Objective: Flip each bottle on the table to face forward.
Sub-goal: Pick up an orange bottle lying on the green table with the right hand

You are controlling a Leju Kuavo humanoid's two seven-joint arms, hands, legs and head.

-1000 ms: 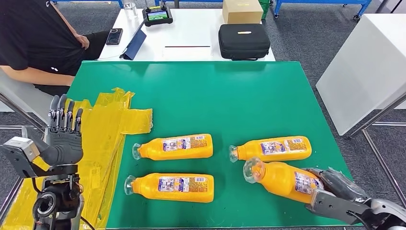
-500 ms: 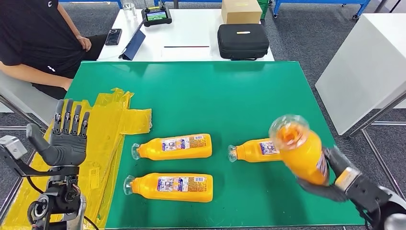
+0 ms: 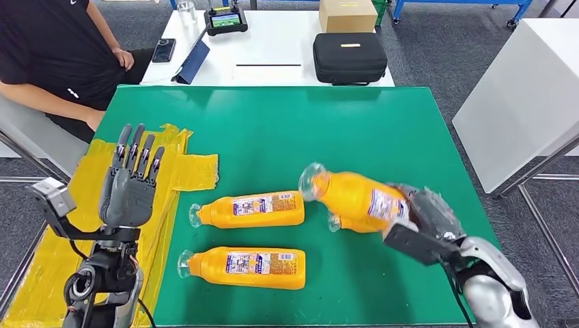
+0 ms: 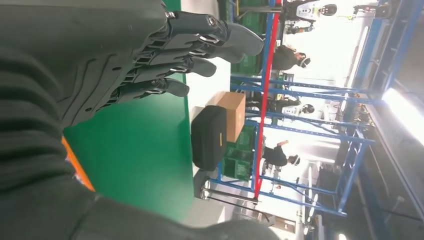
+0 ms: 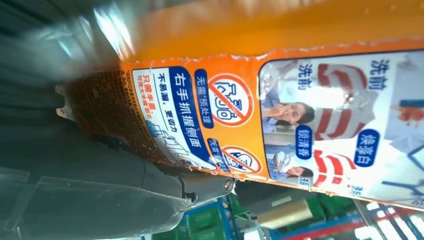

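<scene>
My right hand grips an orange bottle by its base and holds it above the green table, clear cap pointing left. In the right wrist view the held bottle's label is close up. Beneath it lies another orange bottle, mostly hidden. Two more orange bottles lie on their sides, one at centre and one nearer the front, caps to the left. My left hand is raised at the table's left side, fingers straight and apart, empty; its fingers also appear in the left wrist view.
Yellow plastic sheeting covers the table's left edge. A person in black sits at the far left. Behind stands a white table with a black case, a cardboard box and a controller.
My right hand has lifted the bottle off the table, swung it up, then carried it left over the far right bottle. My left hand has moved right.
</scene>
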